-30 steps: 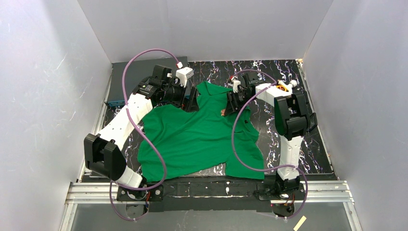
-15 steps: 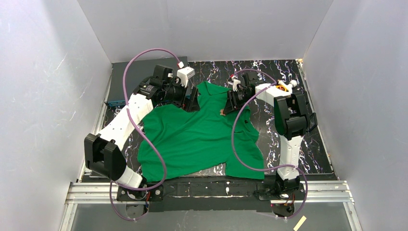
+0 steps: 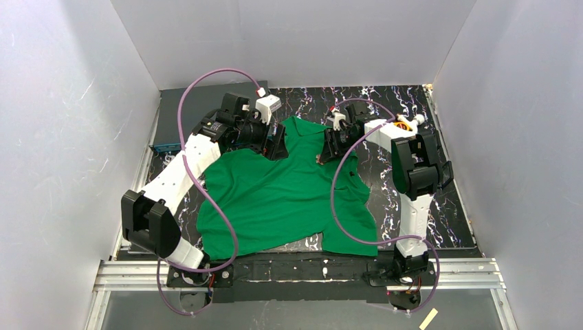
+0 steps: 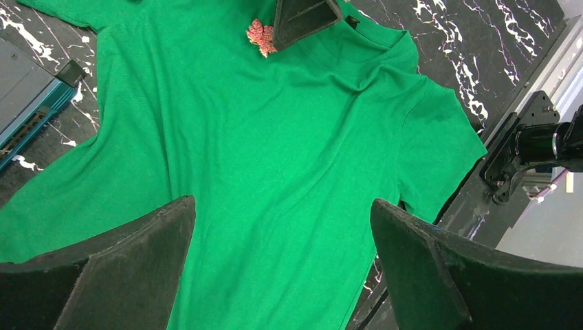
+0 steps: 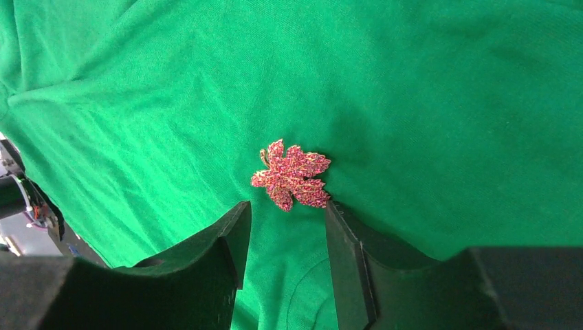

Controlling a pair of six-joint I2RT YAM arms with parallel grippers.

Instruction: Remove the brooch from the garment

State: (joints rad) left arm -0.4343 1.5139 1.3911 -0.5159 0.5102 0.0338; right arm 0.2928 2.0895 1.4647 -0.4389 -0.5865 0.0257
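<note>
Right gripper (image 5: 285, 218) lined up on the brooch (image 5: 291, 175), jaws spread.
The garment (image 3: 275, 199) lies flat on the table (image 3: 454, 213). Up near its collar the pinned brooch sits just beyond the right jaws' gap, probably ready for a pinch. The left gripper (image 4: 282, 206) hovers wide open over the garment. No writing is readable.

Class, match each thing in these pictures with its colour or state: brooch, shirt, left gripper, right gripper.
Column one:
1. brooch
2. shirt
3. left gripper
4. right gripper

Column two:
A. green, spread out
B. open wide, away from the brooch
C. red, leaf-shaped, lying on the shirt near the collar
D. open narrowly, tips at the brooch

Pairs: 1-C; 2-A; 3-B; 4-D
</note>
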